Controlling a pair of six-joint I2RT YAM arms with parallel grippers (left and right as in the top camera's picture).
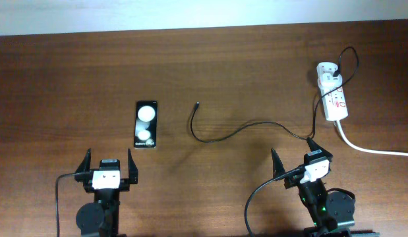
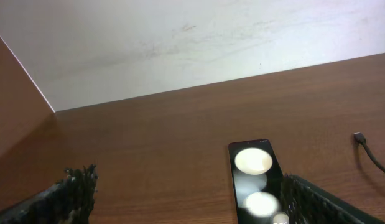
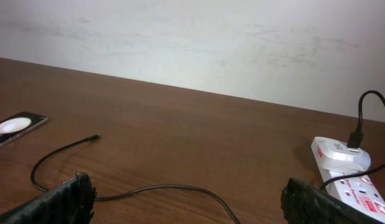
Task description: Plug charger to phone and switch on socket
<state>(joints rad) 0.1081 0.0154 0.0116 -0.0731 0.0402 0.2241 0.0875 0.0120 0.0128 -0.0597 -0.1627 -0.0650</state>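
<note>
The black phone lies flat left of centre, two light spots on its screen; it also shows in the left wrist view and far left in the right wrist view. The charger cable curves across the table, its free tip right of the phone; its white adapter sits in the white socket strip at the far right. The cable and strip show in the right wrist view. My left gripper is open and empty just near of the phone. My right gripper is open, over the cable.
The strip's thick white cord runs off the right edge. A pale wall bounds the far table edge. Bare wooden tabletop lies around the phone and cable.
</note>
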